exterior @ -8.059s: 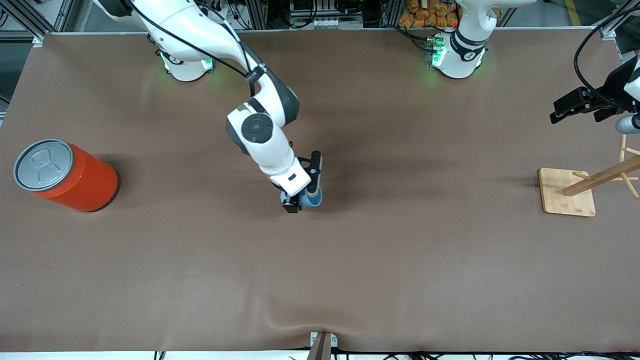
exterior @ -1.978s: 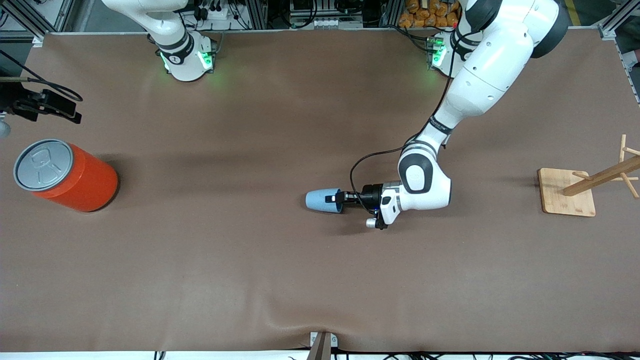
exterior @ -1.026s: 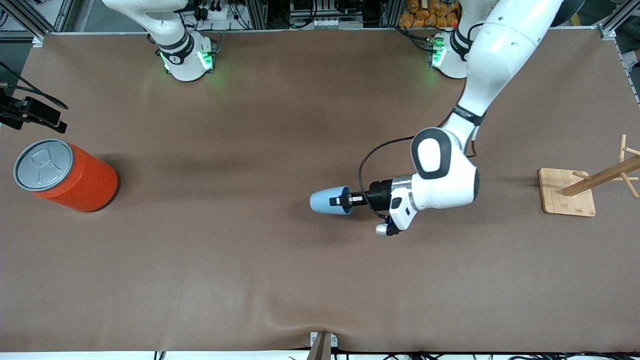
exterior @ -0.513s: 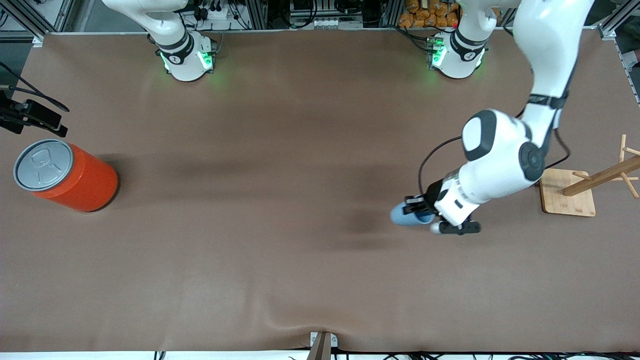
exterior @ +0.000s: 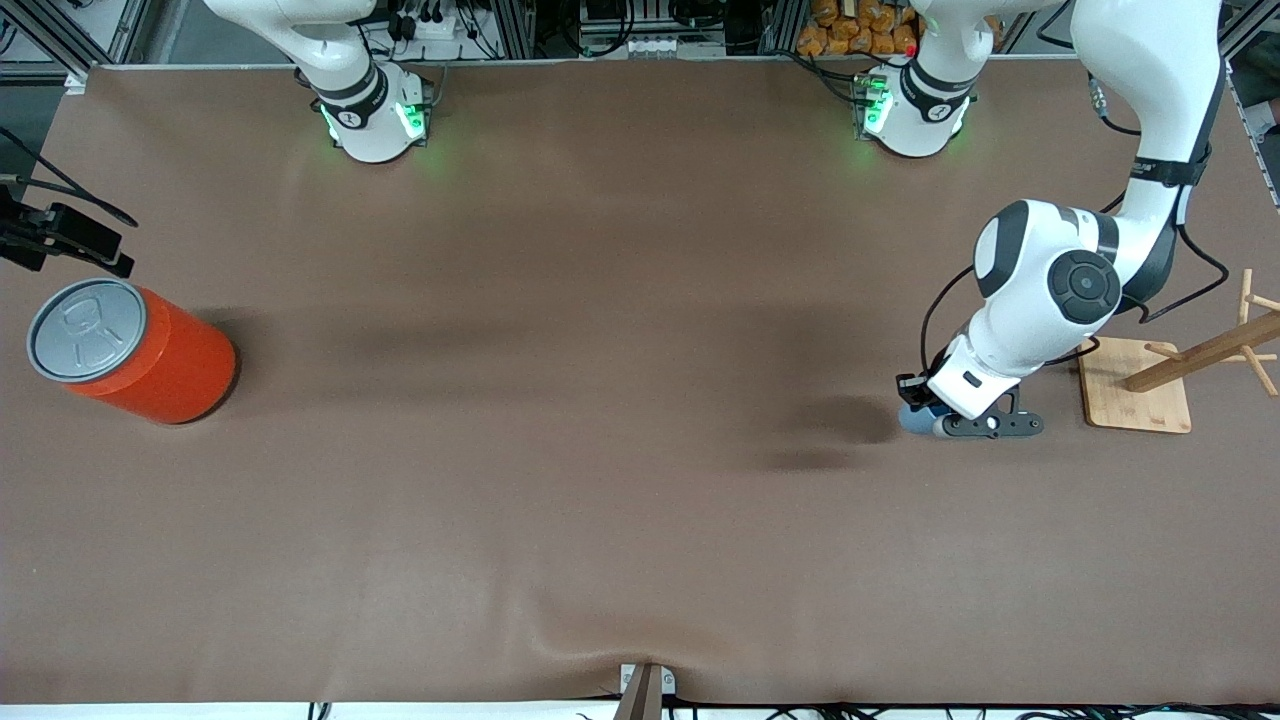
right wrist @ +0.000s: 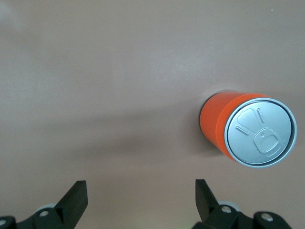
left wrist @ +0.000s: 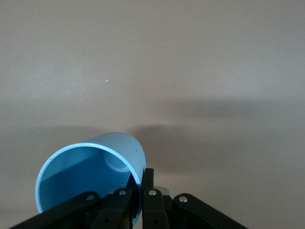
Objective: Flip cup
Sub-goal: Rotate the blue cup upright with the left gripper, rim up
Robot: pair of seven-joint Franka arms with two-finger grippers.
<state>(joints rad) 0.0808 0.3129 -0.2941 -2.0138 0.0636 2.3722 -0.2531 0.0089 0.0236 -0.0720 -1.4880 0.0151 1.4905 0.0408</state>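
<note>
The left gripper [left wrist: 141,191] pinches the rim of the light-blue cup [left wrist: 90,179] (nothing inside), held above the table [exterior: 600,500] just beside the wooden stand [exterior: 1135,385]. The right gripper [right wrist: 140,200], fingers spread, waits over the orange can [right wrist: 248,129], lid sealed.

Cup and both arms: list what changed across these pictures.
The right gripper let go of the cup and withdrew beside the orange can, open. The left gripper pinched the cup's rim and carried it toward the wooden stand. Can and stand stayed put.
</note>
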